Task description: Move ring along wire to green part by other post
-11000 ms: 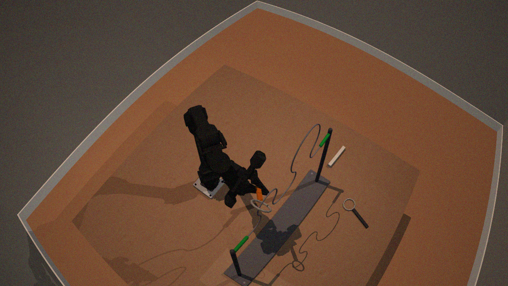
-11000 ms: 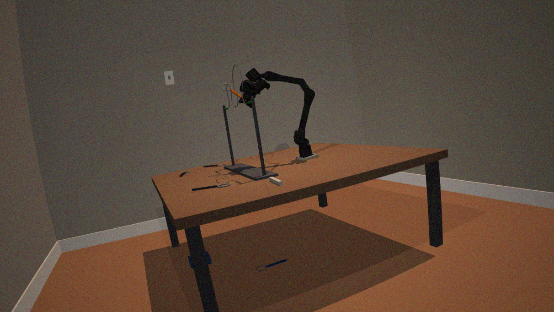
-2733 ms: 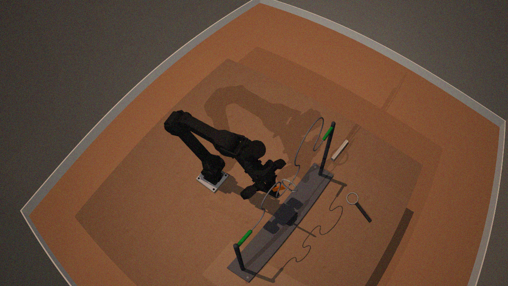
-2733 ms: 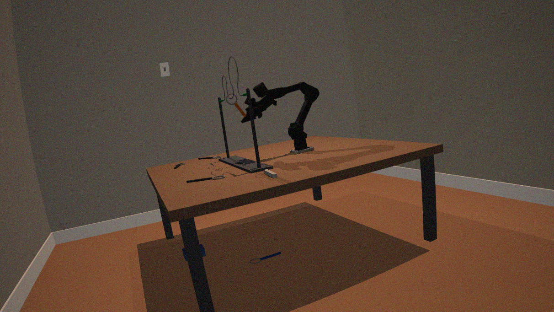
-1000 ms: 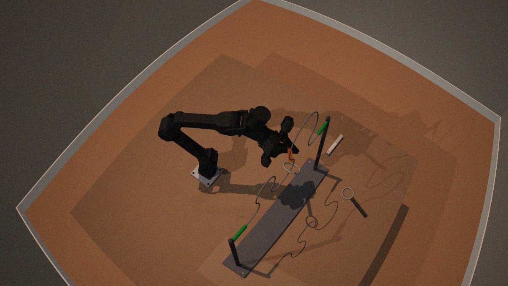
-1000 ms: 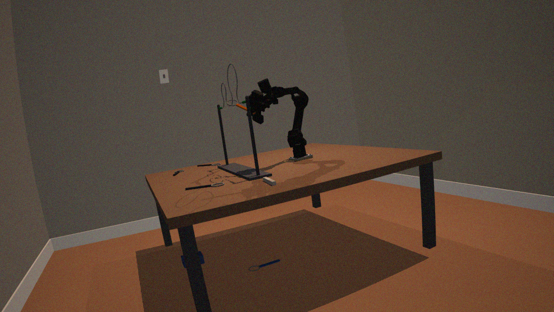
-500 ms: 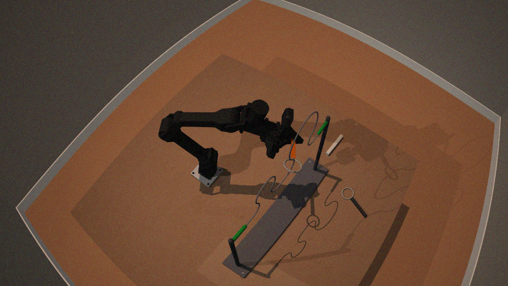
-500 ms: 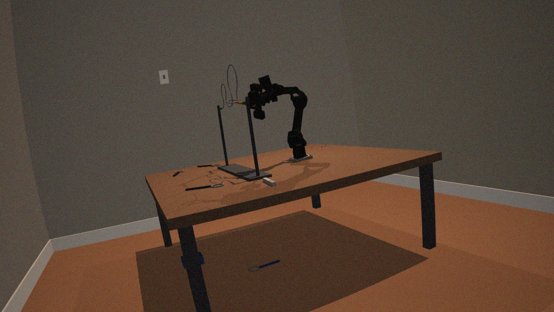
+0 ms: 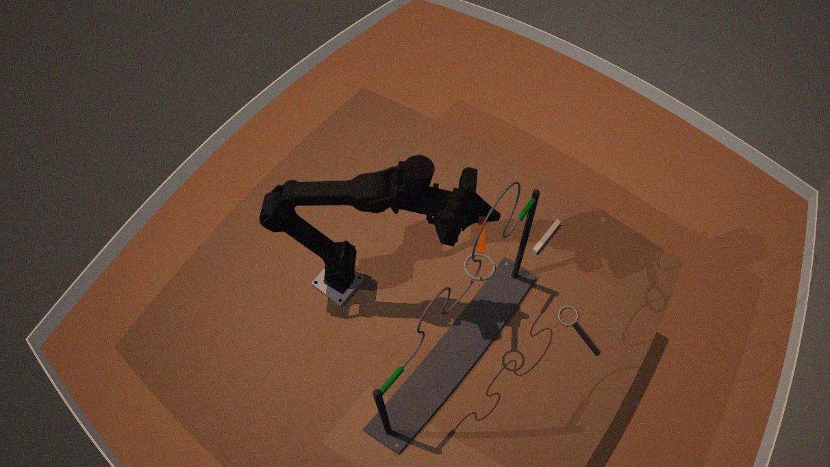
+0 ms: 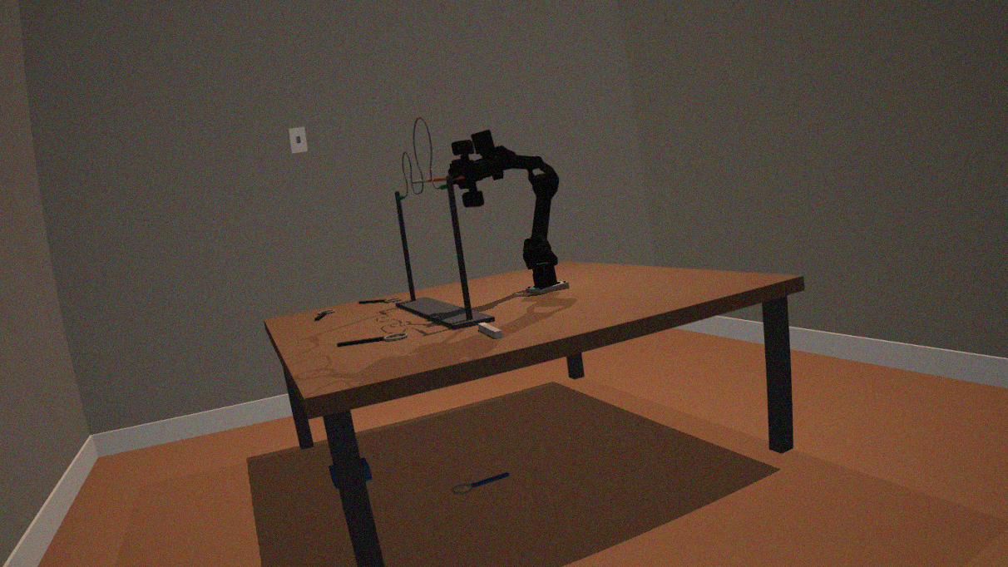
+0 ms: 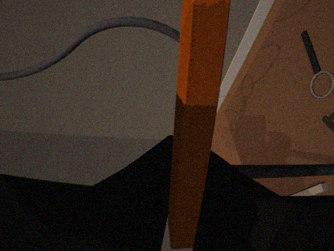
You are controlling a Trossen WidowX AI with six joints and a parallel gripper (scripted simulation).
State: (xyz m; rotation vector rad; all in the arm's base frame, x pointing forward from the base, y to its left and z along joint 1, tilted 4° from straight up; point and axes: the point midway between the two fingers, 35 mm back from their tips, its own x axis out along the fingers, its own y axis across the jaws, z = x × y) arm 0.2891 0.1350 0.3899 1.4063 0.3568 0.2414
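My gripper (image 9: 487, 216) (image 10: 457, 178) (image 11: 179, 144) is shut on the orange handle (image 9: 481, 237) (image 10: 439, 179) (image 11: 205, 55). The pale ring (image 9: 464, 268) hangs around the grey wire (image 9: 515, 183) (image 11: 125, 21), below the tall loop in the top view. Whether it touches the wire cannot be told. One green part (image 9: 526, 209) adjoins the upper-right post (image 9: 525, 237) (image 10: 459, 246); the other green part (image 9: 390, 381) adjoins the lower-left post (image 9: 383, 415) (image 10: 406, 246). The tall loop rises close to my fingers in the top view. The ring is out of the wrist view.
The posts stand on a dark base plate (image 9: 429, 371). A white block (image 9: 546, 237) (image 10: 490, 329) (image 11: 310, 190) lies beside the upper-right post. A dark-handled ring tool (image 9: 586, 338) (image 10: 363, 342) (image 11: 310, 52) lies beyond the plate. Other dark tools (image 10: 377, 302) (image 10: 323, 315) lie farther off.
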